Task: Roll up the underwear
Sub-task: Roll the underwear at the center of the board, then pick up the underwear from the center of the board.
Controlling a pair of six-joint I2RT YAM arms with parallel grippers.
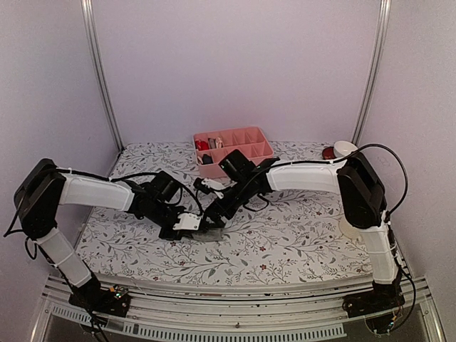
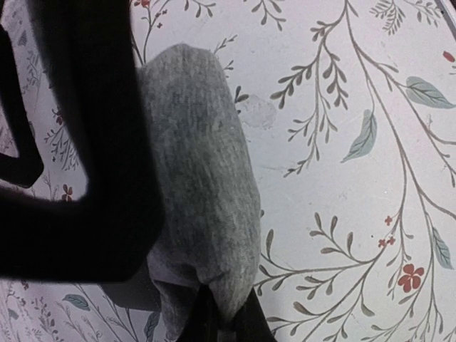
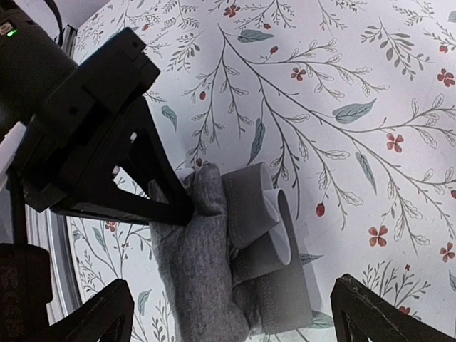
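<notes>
Your grey briefs (image 3: 206, 263) lie rolled on the floral tablecloth (image 3: 342, 142), pale waistband curled at one end. Your left gripper (image 3: 187, 208) pinches the roll's edge. Your right gripper (image 3: 231, 310) hangs above it, jaws spread wide, holding nothing.

Fixed camera high behind both arms, looking down across the floral tabletop (image 1: 299, 242), each wrist camera close above it, all three sharing the bundled grey underwear (image 3: 199, 271).
</notes>
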